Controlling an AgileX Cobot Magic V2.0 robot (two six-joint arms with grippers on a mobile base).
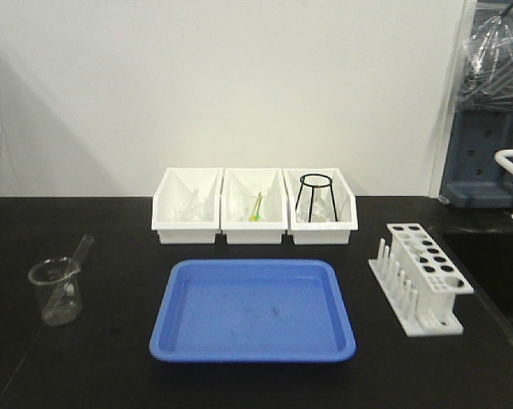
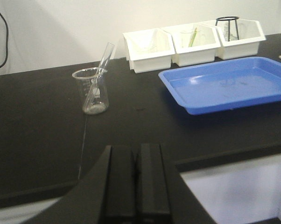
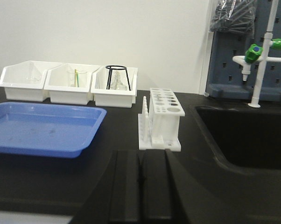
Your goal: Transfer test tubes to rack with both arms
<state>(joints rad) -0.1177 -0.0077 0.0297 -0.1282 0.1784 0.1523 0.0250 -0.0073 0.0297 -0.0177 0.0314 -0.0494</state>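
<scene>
One clear test tube (image 1: 83,248) leans in a glass beaker (image 1: 54,294) at the table's left; it also shows in the left wrist view (image 2: 105,56). The white rack (image 1: 424,274) stands at the right with nothing in its holes, and shows in the right wrist view (image 3: 163,116). My left gripper (image 2: 136,148) is shut and empty, low at the table's front edge, well short of the beaker (image 2: 93,91). My right gripper (image 3: 140,154) is shut and empty, at the table's front edge, well short of the rack. Neither arm shows in the front view.
A flat blue tray (image 1: 252,345) lies in the middle. Three white bins (image 1: 254,223) stand behind it; the right one holds a black wire stand (image 1: 315,194). A sunken black sink (image 3: 252,135) and a tap (image 3: 261,51) are to the right of the rack.
</scene>
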